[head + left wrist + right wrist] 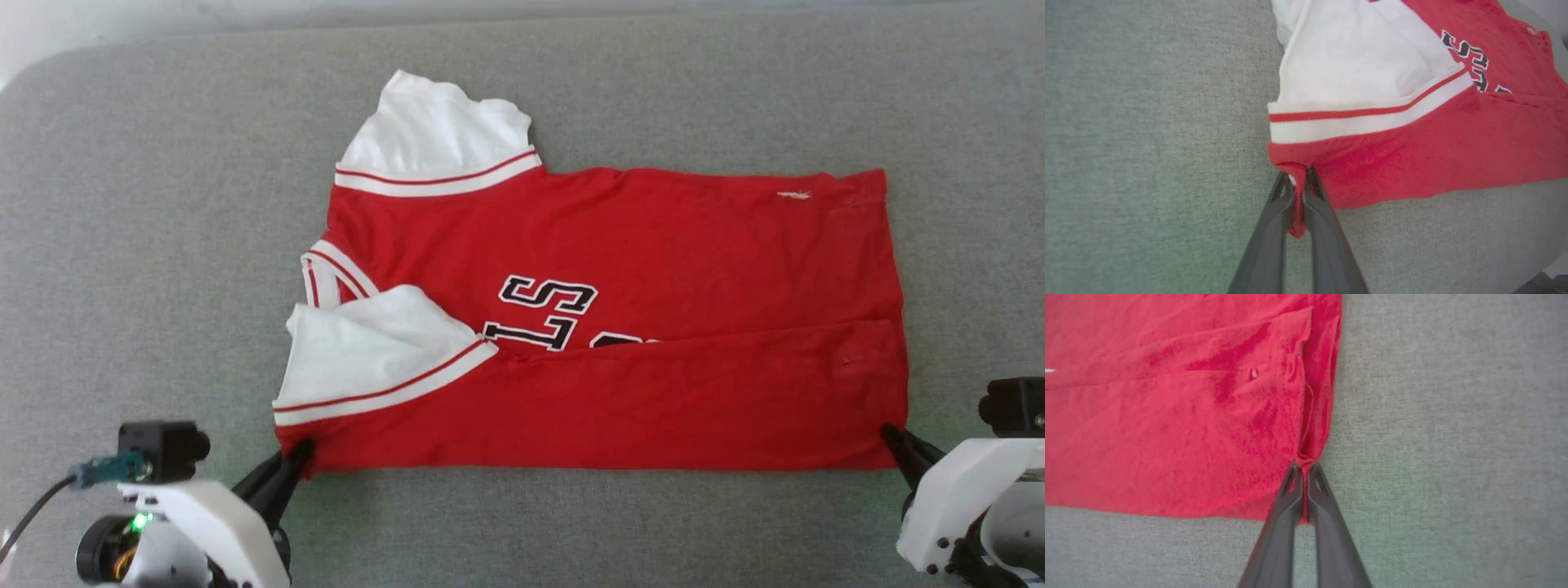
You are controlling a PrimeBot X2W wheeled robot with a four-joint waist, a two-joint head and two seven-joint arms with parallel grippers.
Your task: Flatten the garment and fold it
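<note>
- The garment (620,245) is lying flat and sideways on the grey fabric surface (163,245), with its neckline (322,273) pointing to the robot's left and its hem (894,269) to the right.
- The near long edge is lying folded over toward the middle as a red panel (653,400), and it is covering the lower part of the black lettering (547,294).
- The near sleeve (367,343), white with red-striped trim, is resting on top of the folded panel at the left end.
- The far sleeve (433,131) is spreading outward from the far edge, onto the surface.
- A small white mark (793,195) is showing near the far right corner of the red cloth.
- The left gripper (298,457) is pinching the near left corner of the garment, just below the near sleeve's trim.
- In the left wrist view its fingers (1274,228) are standing narrow, with a tongue of red cloth bunching between them.
- The right gripper (890,437) is pinching the near right corner, at the hem end.
- In the right wrist view its fingers (1327,522) are pressing together, with a thin fold of red cloth between them.
- Both gripped corners are sitting low against the surface, and the near edge is running straight between the two grippers.
</note>
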